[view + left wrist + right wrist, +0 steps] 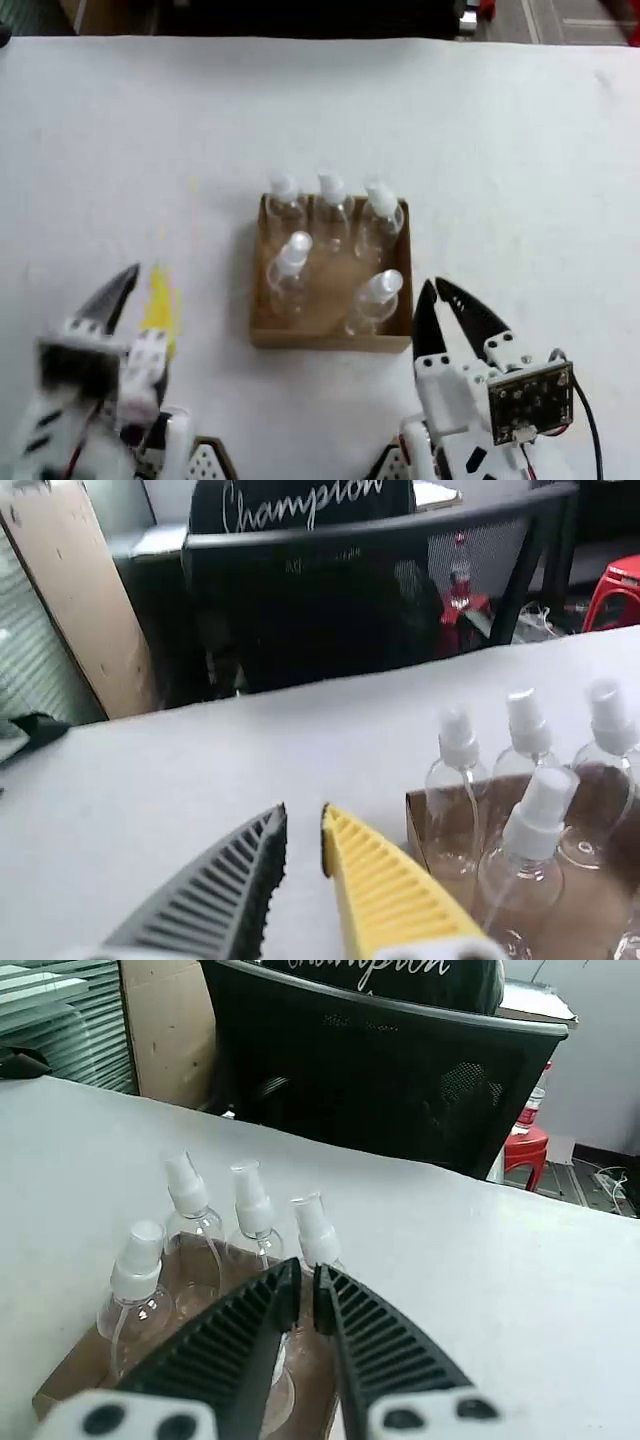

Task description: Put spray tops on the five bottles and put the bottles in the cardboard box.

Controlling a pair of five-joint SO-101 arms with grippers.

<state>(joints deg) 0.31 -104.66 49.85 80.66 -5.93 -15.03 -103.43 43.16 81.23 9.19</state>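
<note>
In the high view we see the cardboard box (330, 341) just below the middle of the frame, resting on the white tabletop (500, 150). All five bottles stand inside it, and each wears a white spray top. Three of them line the box's far wall in a row: one at the left (286, 212), one in the middle (332, 214) and one at the right (381, 220). The other two sit in the nearer half. One is towards the left (290, 272), and the other (373, 300) is by the near right corner, and both of these lean a little. The left pincer (146, 283) is in the lower left of the high view, well apart from the box's left wall. Its grey finger and its yellow finger are drawn almost together, with a thin slit between the tips, and there is nothing between them. Its own wrist view shows the same narrow gap at the tips (304, 825), with the box (425, 825) and its bottles off to one side. The right pincer (437, 289) is in the lower right of the high view, just beside the box's near right corner. Its two black fingers almost meet at the tips and it grips nothing. In its wrist view the tips (306, 1276) point over the box (70, 1385) towards the row of bottles, and a black chair (380, 1060) stands beyond the tabletop's far edge.
</note>
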